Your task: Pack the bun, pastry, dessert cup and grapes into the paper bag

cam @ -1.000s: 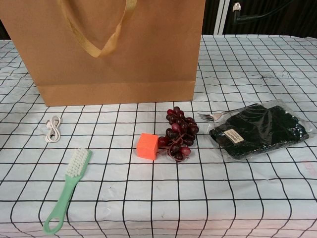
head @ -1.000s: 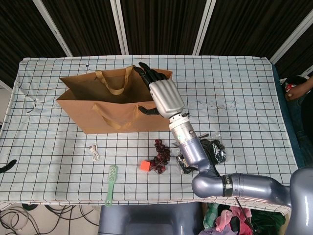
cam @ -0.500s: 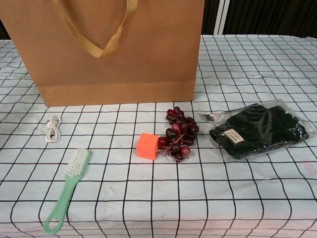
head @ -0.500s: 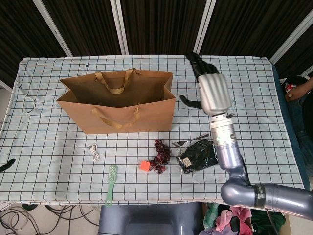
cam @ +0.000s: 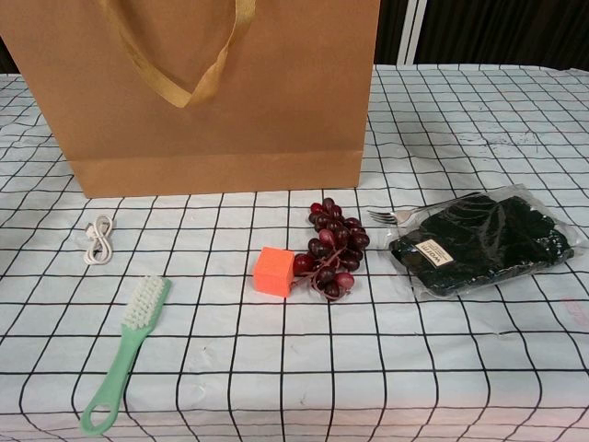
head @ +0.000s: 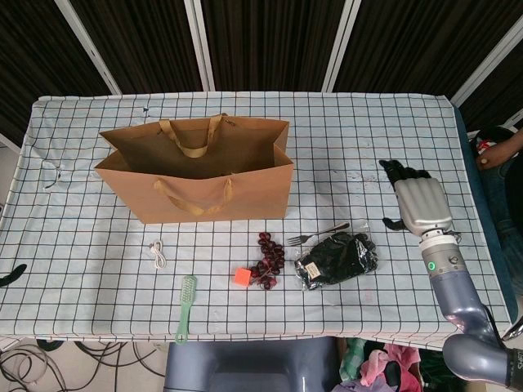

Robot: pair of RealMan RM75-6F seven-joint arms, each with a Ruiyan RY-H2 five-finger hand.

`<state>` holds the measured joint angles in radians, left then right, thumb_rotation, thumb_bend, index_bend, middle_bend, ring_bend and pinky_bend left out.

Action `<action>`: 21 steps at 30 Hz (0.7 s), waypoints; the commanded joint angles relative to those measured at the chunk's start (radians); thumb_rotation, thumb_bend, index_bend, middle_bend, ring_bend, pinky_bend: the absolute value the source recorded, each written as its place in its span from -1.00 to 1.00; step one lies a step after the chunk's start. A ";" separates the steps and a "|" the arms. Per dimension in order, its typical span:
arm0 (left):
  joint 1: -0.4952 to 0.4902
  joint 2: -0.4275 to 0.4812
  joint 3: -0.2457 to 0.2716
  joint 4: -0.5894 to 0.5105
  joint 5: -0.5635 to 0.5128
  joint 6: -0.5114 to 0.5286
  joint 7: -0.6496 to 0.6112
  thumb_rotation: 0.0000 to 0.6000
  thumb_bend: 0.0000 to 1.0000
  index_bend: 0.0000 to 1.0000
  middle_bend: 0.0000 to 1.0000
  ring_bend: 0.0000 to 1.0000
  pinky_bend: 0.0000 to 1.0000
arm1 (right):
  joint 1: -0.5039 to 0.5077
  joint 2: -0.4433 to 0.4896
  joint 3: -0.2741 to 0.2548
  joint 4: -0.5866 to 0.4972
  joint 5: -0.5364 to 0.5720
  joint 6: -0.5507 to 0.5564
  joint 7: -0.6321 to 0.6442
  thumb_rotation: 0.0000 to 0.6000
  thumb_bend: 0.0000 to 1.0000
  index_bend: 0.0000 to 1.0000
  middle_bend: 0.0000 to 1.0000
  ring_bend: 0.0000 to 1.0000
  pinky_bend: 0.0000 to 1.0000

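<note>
The brown paper bag (head: 196, 175) stands open at the table's middle left; its front wall (cam: 212, 92) fills the top of the chest view. Dark red grapes (head: 268, 260) (cam: 333, 247) lie on the cloth in front of the bag's right end. No bun, pastry or dessert cup shows; the bag's inside is mostly hidden. My right hand (head: 417, 202) hovers over the table's right side with fingers apart, holding nothing, well right of the grapes. A dark tip (head: 10, 276) at the left edge may be my left hand; too little of it shows.
An orange cube (head: 242, 276) (cam: 275, 272) touches the grapes. A dark item in a clear wrapper (head: 337, 260) (cam: 479, 241) and a fork (head: 317, 233) (cam: 396, 216) lie to their right. A green brush (head: 186, 308) (cam: 124, 366) and white cable (head: 158, 254) (cam: 98, 239) lie front left.
My right hand has left the bag's right end, swung right across the table and come down toward the near right side, holding nothing. The objects on the cloth have not moved.
</note>
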<state>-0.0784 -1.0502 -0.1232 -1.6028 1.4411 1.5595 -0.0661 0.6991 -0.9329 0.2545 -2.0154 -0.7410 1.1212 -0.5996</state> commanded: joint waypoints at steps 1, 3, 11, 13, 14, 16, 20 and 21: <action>-0.002 -0.001 0.000 0.002 -0.001 -0.004 0.001 1.00 -0.94 -0.73 -0.86 -1.00 -0.90 | -0.010 -0.021 -0.058 -0.010 -0.077 -0.059 0.000 1.00 -0.75 -0.83 -0.78 -0.60 -0.55; -0.003 -0.001 0.001 0.003 -0.001 -0.009 0.001 1.00 -0.94 -0.73 -0.86 -1.00 -0.90 | -0.007 -0.046 -0.088 -0.005 -0.133 -0.083 -0.011 1.00 -0.75 -0.83 -0.78 -0.60 -0.55; 0.000 0.001 -0.002 0.002 -0.006 -0.004 0.000 1.00 -0.94 -0.73 -0.87 -1.00 -0.90 | 0.004 -0.223 -0.137 0.095 -0.425 -0.093 0.035 1.00 -0.75 -0.83 -0.78 -0.62 -0.55; 0.000 0.001 -0.003 0.002 -0.006 -0.002 -0.001 1.00 -0.94 -0.73 -0.87 -1.00 -0.90 | 0.021 -0.270 -0.145 0.127 -0.484 -0.107 0.043 1.00 -0.74 -0.83 -0.78 -0.62 -0.55; 0.000 0.001 -0.002 0.003 -0.006 -0.002 -0.001 1.00 -0.94 -0.73 -0.87 -1.00 -0.90 | 0.030 -0.287 -0.148 0.140 -0.499 -0.117 0.043 1.00 -0.74 -0.83 -0.78 -0.62 -0.55; -0.001 0.002 -0.001 0.004 -0.006 -0.006 0.001 1.00 -0.94 -0.73 -0.87 -1.00 -0.90 | 0.047 -0.314 -0.153 0.161 -0.522 -0.141 0.041 1.00 -0.74 -0.83 -0.78 -0.63 -0.55; -0.001 0.002 -0.002 0.003 -0.007 -0.008 0.002 1.00 -0.94 -0.73 -0.87 -1.00 -0.90 | 0.084 -0.371 -0.159 0.215 -0.560 -0.181 0.021 1.00 -0.74 -0.83 -0.78 -0.63 -0.55; -0.002 0.001 -0.002 0.004 -0.007 -0.008 0.003 1.00 -0.94 -0.73 -0.87 -1.00 -0.90 | 0.097 -0.389 -0.160 0.234 -0.566 -0.194 0.009 1.00 -0.73 -0.83 -0.78 -0.63 -0.55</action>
<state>-0.0800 -1.0491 -0.1249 -1.5993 1.4339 1.5513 -0.0634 0.7731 -1.2938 0.1002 -1.8105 -1.2894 0.9508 -0.5726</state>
